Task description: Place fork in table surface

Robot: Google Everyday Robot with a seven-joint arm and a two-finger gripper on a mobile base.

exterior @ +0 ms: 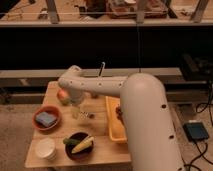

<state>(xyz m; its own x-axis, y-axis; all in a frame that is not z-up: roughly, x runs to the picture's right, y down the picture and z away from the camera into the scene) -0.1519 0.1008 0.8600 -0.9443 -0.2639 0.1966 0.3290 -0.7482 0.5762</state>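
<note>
**Fork lies on the table under a spread gripper**

The fork (86, 116) rests flat on the table surface (100, 145), a small silver shape near the middle of the planks, just left of the yellow tray (113, 125). It looks to be free of the gripper, though the view here is soft and I cannot be sure that nothing touches it.

The gripper (76, 111) hangs just above and slightly left of the fork, pointing down at the wood, its fingers spread wide and holding nothing. The arm (100, 86) reaches in from the right, from the large white body that fills the lower right of the view, and bends down at a rounded joint over the table's left half.

Just behind the gripper, near the far left edge, sits a round reddish fruit (62, 95). To the left of the fork stands an orange bowl (46, 120) with a blue-grey block in it. In front of the fork is a dark bowl (78, 145) holding a yellow piece and something green. A white cup (45, 149) stands at the near left corner. The tray holds something dark at its far end, partly hidden by the arm.
</note>
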